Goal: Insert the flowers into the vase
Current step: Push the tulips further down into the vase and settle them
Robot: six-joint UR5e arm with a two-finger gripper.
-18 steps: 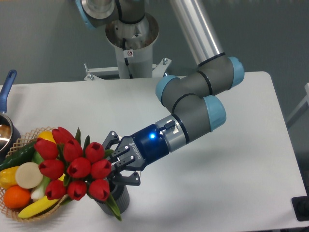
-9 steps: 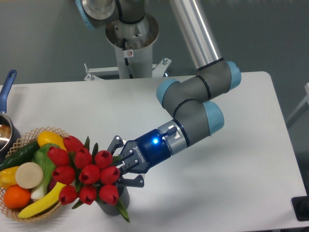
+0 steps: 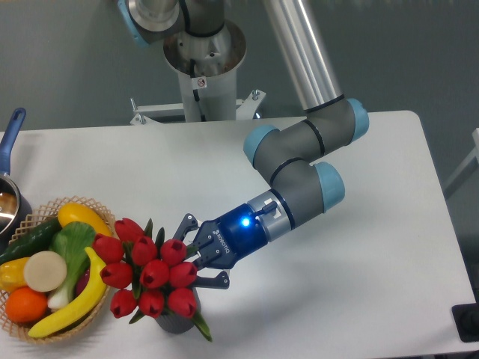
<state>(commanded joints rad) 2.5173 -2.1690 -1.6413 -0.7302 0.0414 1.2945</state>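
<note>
The flowers [image 3: 150, 271], a tight bunch of red tulip buds with green leaves, hang at the lower left, right over the vase. Only part of the dark grey vase [image 3: 178, 323] shows below the buds, near the table's front edge; its rim is hidden by them. My gripper [image 3: 193, 262] reaches in from the right at a slant and is shut on the flowers' stems just behind the buds. A green leaf trails down past the vase on its right side. Whether the stems are inside the vase is hidden.
A wicker basket [image 3: 46, 208] of fruit and vegetables stands at the left, almost touching the bunch. A metal pot with a blue handle [image 3: 10, 134] sits at the far left edge. The arm's base post [image 3: 200, 75] stands behind the table.
The bunch has moved right and down with my gripper, off the basket and lower over the vase. More of the basket's contents now show.
</note>
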